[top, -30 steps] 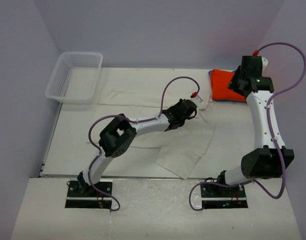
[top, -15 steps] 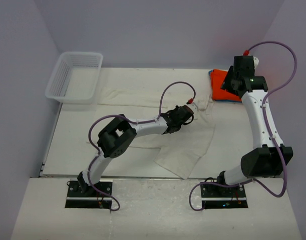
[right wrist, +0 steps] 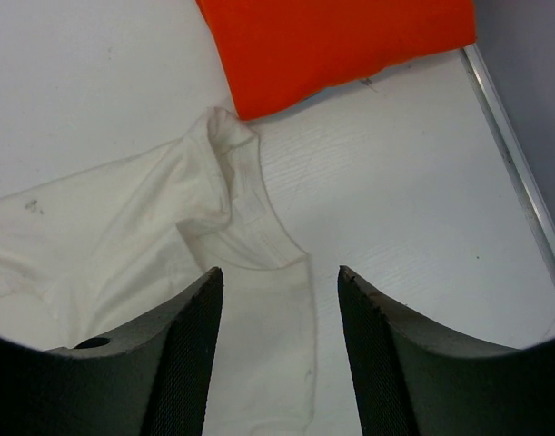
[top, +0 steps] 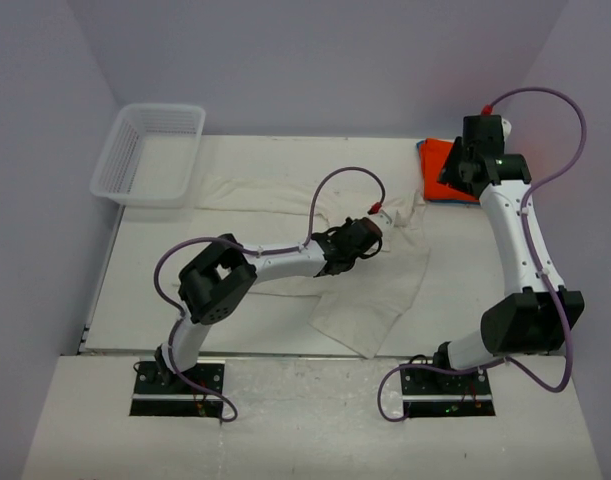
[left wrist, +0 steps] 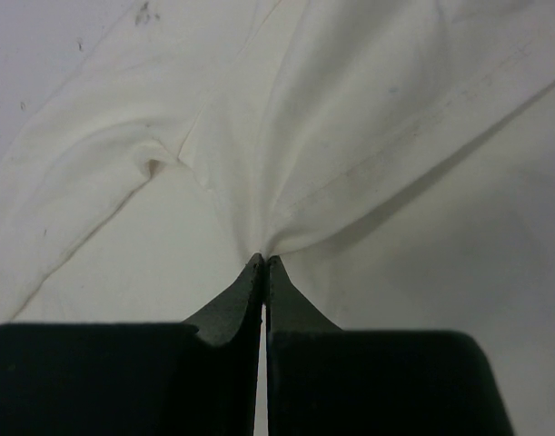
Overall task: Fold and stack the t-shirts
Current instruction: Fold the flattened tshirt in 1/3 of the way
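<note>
White mesh basket (top: 150, 150) is sitting at the desk's (top: 165, 290) far left corner; cream t-shirt (top: 375, 295) is lying rumpled across the middle, with the left hand (left wrist: 262, 261) pinching tight on a fold of it; right hand (right wrist: 277, 277) is hovering with jaws parted, gripping nothing, beside the orange t-shirt (right wrist: 341, 36), which is lying folded at far right atop a blue t-shirt (top: 453, 201), only its edge showing

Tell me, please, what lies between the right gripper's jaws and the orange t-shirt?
In the right wrist view: a bunched edge of the cream t-shirt and bare table, between the right gripper and the orange t-shirt.
</note>
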Robot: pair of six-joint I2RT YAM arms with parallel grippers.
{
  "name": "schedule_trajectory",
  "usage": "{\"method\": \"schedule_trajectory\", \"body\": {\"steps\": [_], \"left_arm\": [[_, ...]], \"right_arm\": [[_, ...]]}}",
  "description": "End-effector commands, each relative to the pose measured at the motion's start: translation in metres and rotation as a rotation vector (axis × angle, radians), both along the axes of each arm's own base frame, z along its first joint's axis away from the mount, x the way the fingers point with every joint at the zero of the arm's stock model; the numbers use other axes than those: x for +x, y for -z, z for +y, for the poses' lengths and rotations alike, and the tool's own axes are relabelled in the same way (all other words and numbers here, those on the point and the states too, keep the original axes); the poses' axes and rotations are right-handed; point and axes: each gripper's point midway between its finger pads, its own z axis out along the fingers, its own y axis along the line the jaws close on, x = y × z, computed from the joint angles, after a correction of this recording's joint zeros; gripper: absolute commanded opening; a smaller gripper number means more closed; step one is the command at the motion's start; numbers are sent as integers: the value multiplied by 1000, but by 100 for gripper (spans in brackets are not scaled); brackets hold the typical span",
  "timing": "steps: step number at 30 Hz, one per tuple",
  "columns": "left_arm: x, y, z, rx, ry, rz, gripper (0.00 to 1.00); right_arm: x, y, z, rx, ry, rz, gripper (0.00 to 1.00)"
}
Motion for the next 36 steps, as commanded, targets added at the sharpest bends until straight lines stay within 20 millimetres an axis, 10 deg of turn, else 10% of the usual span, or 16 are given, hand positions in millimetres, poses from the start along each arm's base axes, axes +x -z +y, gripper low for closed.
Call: {"method": "schedule_trajectory", "body": {"steps": [1, 8, 15, 23, 28, 36], "left_arm": [[-4, -23, 3, -77, -33, -15, 0], [-8, -12, 4, -76, -34, 6, 11], [-11, -7, 6, -92, -43, 19, 67], [1, -66, -15, -216, -16, -49, 69], [3, -100, -31, -298, 20, -64, 68], [19, -137, -4, -341, -22, -95, 68]], "right_arm": [[2, 0, 8, 7, -35, -9, 55], [-15, 33, 39, 57, -95, 44, 56], [-22, 72, 63, 155, -160, 96, 66], [35, 83, 65, 177, -168, 154, 59], [65, 115, 70, 196, -175, 252, 21], [94, 149, 54, 190, -167, 341, 43]]}}
